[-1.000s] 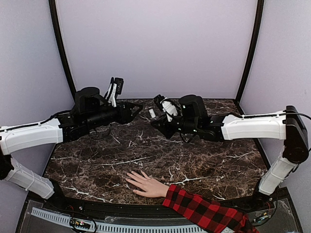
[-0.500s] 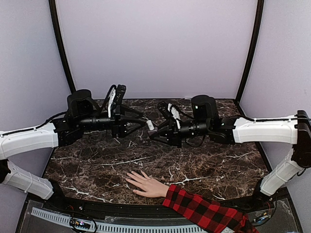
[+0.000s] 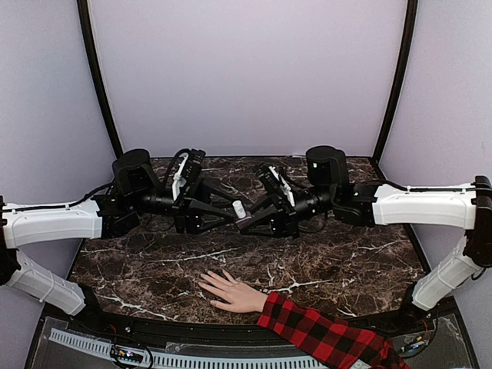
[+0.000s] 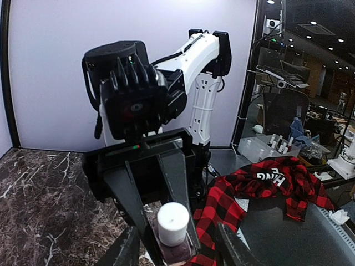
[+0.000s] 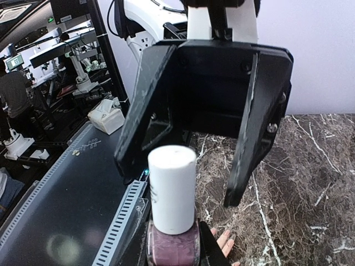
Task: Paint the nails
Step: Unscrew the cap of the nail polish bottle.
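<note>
Open left hand [image 3: 233, 215] has neared the bottle [image 5: 172, 191] in right hand [image 3: 244, 224]

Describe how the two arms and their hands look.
The left arm and right arm have white shells on the long links, with black round joints and black wrists. A thin black cable loops over the left wrist. The left hand and right hand are black, boxy, each with two flat tapered fingers.

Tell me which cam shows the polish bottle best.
Right wrist: the polish bottle fills the foreground, white cap and purple glass clear. Left wrist shows it smaller, clamped in the right gripper, base cropped. Top external shows only a white speck.
</note>
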Robot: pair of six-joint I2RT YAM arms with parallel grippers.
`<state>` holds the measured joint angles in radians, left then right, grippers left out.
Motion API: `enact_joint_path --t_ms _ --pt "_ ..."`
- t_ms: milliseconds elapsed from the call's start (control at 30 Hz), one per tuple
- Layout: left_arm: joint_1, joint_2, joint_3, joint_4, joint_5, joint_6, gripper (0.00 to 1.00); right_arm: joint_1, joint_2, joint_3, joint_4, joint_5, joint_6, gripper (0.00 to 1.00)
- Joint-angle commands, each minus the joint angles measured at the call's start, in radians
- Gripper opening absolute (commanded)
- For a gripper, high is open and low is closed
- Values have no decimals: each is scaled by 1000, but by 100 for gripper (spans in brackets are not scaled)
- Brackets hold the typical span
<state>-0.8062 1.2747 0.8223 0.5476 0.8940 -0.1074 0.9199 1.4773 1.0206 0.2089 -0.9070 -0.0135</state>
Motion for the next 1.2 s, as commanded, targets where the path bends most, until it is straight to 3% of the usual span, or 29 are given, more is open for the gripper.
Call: enact_joint_path --t_ms 0,700,1000,1167 --pt "-22 24 35 52 58 23 47 5 8 47 12 -70 0 1" --pt "-56 96 37 243 128 -53 31 14 34 67 -3 -118 0 1" --pt "-57 91 27 243 105 -67 9 13 35 72 -16 -111 -6 1" --pt "-57 85 33 189 7 -56 0 12 15 66 -14 -10 -8 0"
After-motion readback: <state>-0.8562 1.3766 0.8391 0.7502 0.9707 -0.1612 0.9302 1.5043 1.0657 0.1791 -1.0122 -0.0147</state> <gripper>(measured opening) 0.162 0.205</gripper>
